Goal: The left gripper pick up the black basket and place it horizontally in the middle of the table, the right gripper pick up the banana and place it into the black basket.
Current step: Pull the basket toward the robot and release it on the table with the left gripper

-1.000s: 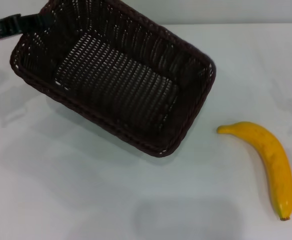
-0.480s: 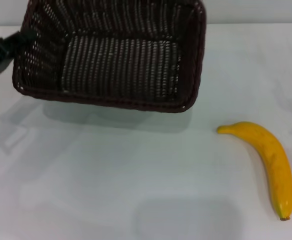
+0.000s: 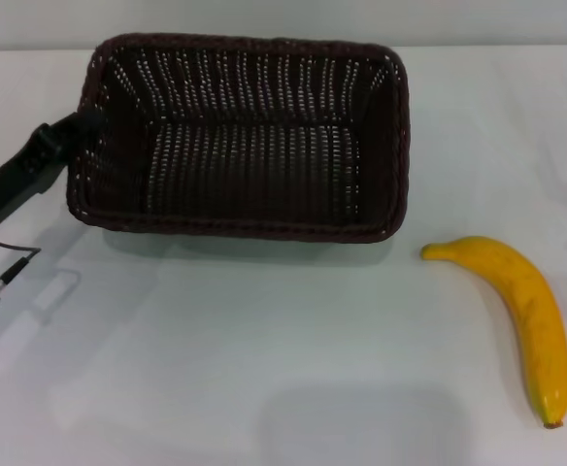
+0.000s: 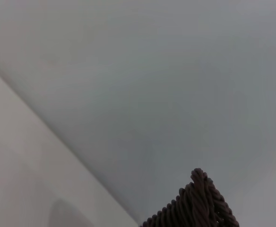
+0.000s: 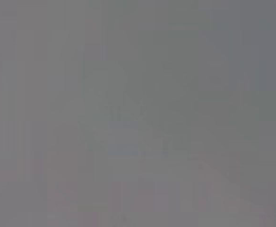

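The black basket (image 3: 245, 136) is a large dark woven rectangle, lying with its long side across the white table (image 3: 264, 369), towards the back. My left gripper (image 3: 78, 128) comes in from the left on a black rod and is shut on the basket's left short rim. A corner of the braided rim (image 4: 197, 203) shows in the left wrist view. The yellow banana (image 3: 521, 311) lies on the table at the front right, apart from the basket. My right gripper is out of view; the right wrist view is plain grey.
A thin probe or cable end (image 3: 7, 270) sticks out under my left arm at the left edge. A soft shadow lies on the table at the front middle (image 3: 361, 417).
The basket has turned from slanted to lying straight across the table and has come down and forward. My left arm swung lower on the left with it. The banana has not moved.
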`<state>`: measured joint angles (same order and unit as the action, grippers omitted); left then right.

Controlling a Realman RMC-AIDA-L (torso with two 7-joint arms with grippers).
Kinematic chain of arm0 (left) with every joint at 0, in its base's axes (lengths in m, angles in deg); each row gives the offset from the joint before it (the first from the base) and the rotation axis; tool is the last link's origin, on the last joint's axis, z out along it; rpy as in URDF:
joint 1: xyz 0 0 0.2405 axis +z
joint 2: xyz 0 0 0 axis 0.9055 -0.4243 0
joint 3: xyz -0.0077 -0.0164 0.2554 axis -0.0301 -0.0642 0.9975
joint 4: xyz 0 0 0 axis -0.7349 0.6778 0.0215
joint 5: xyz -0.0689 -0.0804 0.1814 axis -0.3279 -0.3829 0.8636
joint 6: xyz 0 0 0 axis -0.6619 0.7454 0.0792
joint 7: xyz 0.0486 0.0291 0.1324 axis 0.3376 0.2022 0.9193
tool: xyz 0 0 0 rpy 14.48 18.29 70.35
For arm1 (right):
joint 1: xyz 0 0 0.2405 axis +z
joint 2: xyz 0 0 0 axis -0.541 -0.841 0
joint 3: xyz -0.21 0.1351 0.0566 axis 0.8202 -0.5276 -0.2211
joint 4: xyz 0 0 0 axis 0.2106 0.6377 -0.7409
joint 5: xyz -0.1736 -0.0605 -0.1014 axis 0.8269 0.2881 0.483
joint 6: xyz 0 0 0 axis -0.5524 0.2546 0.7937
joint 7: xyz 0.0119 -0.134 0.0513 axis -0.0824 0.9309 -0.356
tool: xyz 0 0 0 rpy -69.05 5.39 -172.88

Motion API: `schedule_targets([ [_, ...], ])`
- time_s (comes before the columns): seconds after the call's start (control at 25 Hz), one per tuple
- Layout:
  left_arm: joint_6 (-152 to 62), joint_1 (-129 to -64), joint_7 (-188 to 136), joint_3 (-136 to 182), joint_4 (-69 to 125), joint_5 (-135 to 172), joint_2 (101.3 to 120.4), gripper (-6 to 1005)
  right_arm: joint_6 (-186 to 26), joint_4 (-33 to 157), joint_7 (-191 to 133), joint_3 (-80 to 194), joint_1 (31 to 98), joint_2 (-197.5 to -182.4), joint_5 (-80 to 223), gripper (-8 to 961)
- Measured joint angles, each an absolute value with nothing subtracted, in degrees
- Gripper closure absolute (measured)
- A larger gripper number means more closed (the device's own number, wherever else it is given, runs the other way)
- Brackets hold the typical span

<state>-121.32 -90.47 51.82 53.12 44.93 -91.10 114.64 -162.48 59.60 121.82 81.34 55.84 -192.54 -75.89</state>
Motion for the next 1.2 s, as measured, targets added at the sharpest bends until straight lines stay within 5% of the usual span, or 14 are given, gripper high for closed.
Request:
schedule_targets([
  [0.84,-119.7,-93.3,45.8,54.6,42.4,-87.4,114.5,799,-161.1,55.1,121.9,79.2,56.9,-192.45,-75.9,170],
  [1.2,-121.8,-91.7,48.3,54.2,43.3,-87.0,114.43,339,-161.1,54.9,121.9,79.1,57.2,-192.45,-75.9,171],
])
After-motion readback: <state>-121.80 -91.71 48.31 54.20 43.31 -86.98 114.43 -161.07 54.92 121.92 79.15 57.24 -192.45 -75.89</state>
